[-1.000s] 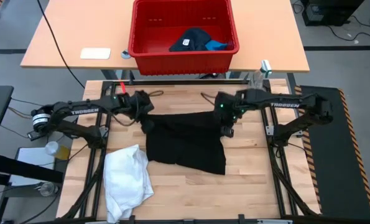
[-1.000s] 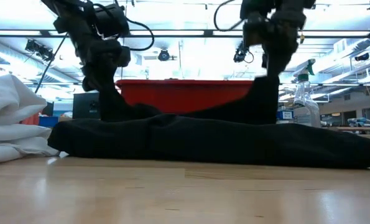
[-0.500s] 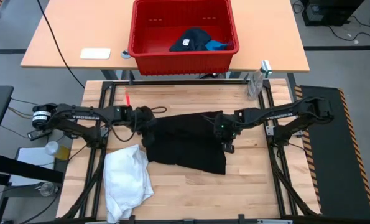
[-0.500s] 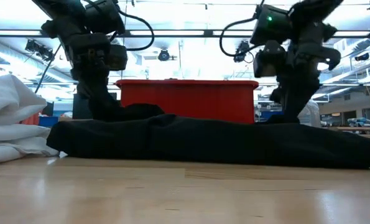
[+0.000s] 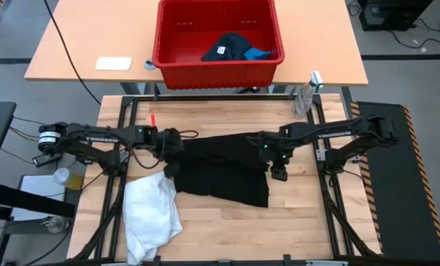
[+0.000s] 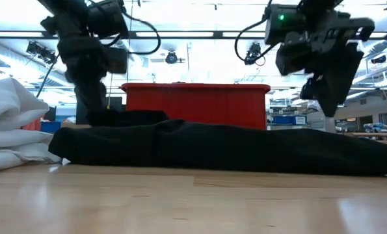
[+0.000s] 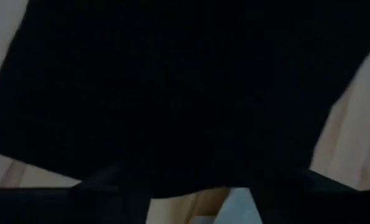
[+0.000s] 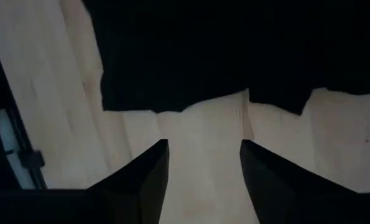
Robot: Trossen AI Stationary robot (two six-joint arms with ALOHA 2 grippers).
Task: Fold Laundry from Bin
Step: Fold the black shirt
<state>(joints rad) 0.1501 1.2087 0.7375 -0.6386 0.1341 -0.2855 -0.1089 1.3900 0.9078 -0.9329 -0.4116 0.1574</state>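
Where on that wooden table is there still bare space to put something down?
Bare wood lies in front of the black garment, right of the white garment, and behind the black one toward the red bin. The middle is crowded with cloth and both arms.

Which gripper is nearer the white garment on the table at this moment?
Left. The left gripper sits at the black garment's left edge, just above the white garment. The right gripper is at the black garment's right edge, across it.

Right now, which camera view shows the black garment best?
The high view: the whole black garment lies spread on the table between both grippers. The low view shows only its edge; the wrist views show parts of it.
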